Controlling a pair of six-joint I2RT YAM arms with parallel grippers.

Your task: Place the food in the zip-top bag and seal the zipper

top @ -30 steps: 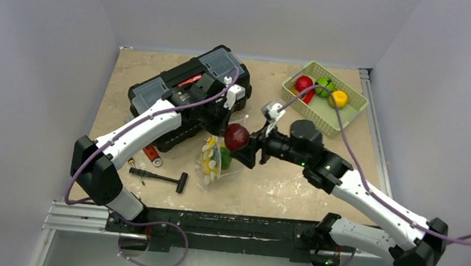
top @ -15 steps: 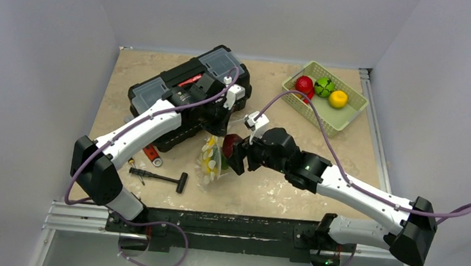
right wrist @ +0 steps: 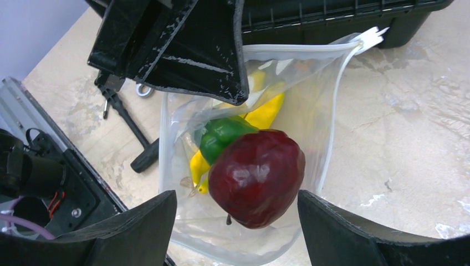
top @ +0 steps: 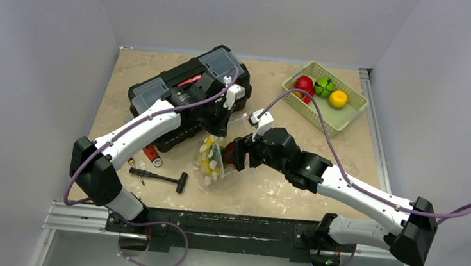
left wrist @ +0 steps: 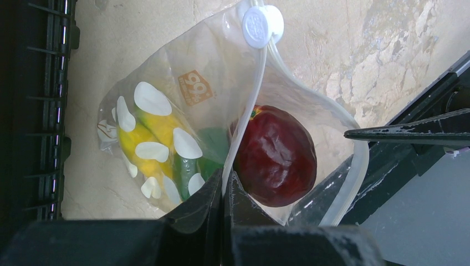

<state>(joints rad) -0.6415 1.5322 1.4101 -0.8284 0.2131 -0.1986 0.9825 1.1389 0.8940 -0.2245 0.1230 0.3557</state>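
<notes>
The clear dotted zip-top bag [top: 212,167] lies open near the table's middle, with yellow and green food [left wrist: 161,138] inside. My left gripper [left wrist: 224,180] is shut on the whitish zipper strip [left wrist: 249,105] and holds the mouth up; in the top view it [top: 216,131] is just above the bag. A dark red apple [right wrist: 258,177] sits in the bag's mouth against a green pepper [right wrist: 224,136]. My right gripper [right wrist: 237,194] is wide open around the apple, fingers apart from it, at the mouth [top: 234,155]. A white slider [left wrist: 260,25] sits at the strip's far end.
A black toolbox [top: 185,93] stands right behind the bag. A pale green basket [top: 350,117] at the back right holds red, green and yellow food. A black T-handled tool [top: 158,178] and a red-handled one [top: 152,156] lie left of the bag.
My right gripper carried the red apple down and left to the bag's mouth and has opened; the apple now rests in the bag. The left gripper has stayed put.
</notes>
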